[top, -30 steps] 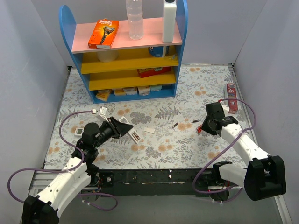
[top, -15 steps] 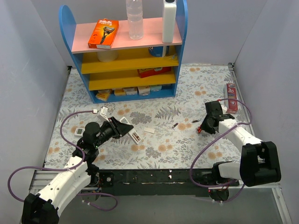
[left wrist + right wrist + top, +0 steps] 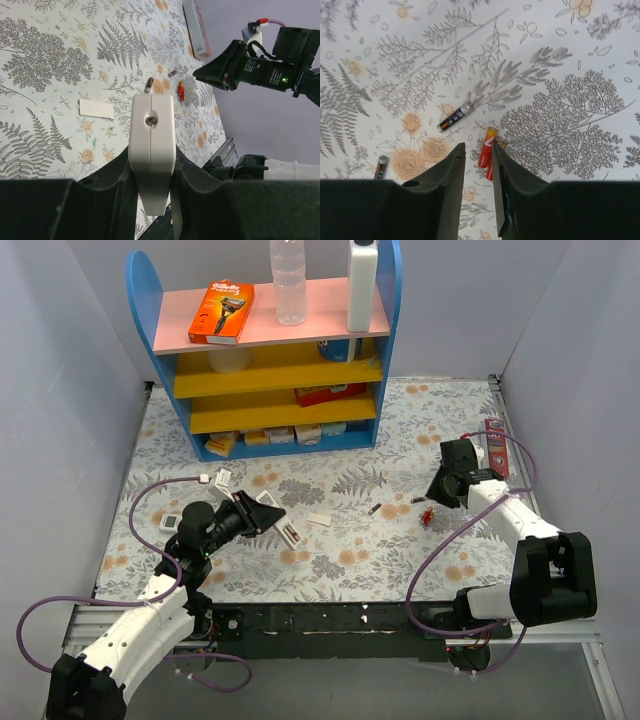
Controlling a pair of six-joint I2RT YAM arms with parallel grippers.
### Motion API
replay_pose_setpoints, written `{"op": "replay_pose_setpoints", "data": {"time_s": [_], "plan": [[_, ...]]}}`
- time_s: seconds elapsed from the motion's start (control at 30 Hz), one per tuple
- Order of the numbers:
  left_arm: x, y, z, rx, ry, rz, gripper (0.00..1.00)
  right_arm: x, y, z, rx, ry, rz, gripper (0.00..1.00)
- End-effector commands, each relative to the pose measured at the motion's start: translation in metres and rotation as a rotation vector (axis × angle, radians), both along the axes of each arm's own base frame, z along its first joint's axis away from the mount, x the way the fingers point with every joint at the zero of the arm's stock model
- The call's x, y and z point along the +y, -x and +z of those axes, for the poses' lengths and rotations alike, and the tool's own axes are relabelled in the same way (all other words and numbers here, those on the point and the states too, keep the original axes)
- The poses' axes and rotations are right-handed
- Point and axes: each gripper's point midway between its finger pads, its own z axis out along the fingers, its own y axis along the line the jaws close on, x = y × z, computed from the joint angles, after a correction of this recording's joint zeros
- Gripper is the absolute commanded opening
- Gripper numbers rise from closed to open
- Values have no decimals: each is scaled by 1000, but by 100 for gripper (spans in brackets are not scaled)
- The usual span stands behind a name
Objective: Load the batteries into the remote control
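Observation:
My left gripper (image 3: 270, 517) is shut on the white remote control (image 3: 289, 533) and holds it above the mat; in the left wrist view the remote (image 3: 151, 127) stands end-on between the fingers (image 3: 120, 172). Two dark batteries lie on the mat, one (image 3: 455, 117) ahead of my right gripper and one (image 3: 381, 166) to its left; they also show from above, the first (image 3: 420, 501) and the second (image 3: 376, 509). My right gripper (image 3: 477, 147) is open and empty, above two red batteries (image 3: 487, 142). The flat white cover plate (image 3: 319, 519) lies between the arms.
A blue shelf unit (image 3: 265, 350) with boxes and bottles stands at the back. A pink-red pack (image 3: 494, 448) lies at the right edge of the mat. Small white parts (image 3: 218, 478) and purple cables lie near the left arm.
My right gripper has moved a little away from the near edge and now hangs over the red batteries. The left arm and remote have not moved.

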Motion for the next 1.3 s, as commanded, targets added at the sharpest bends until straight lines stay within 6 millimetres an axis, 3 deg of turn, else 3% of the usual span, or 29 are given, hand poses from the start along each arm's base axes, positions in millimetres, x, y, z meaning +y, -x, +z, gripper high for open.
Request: {"op": "replay_pose_setpoints", "data": {"time_s": [0.0, 0.2, 0.77, 0.9, 1.03, 1.27], "plan": [[-2, -3, 18, -55, 6, -6, 0, 4, -25, 18, -40, -17, -22, 37], [-2, -4, 20, -62, 1, -6, 0, 9, -38, 5, 34, -38, -93, 39], [0, -3, 27, -98, -17, -11, 0, 18, -37, -45, 166, -79, -201, 36], [0, -4, 28, -102, -22, -12, 0, 27, -34, -44, 175, -70, -171, 34], [0, -4, 29, -104, -21, -11, 0, 33, -41, -30, 138, -44, -90, 37], [0, -5, 29, -98, -16, -5, 0, 19, -33, -7, 133, 76, 29, 46]]}}
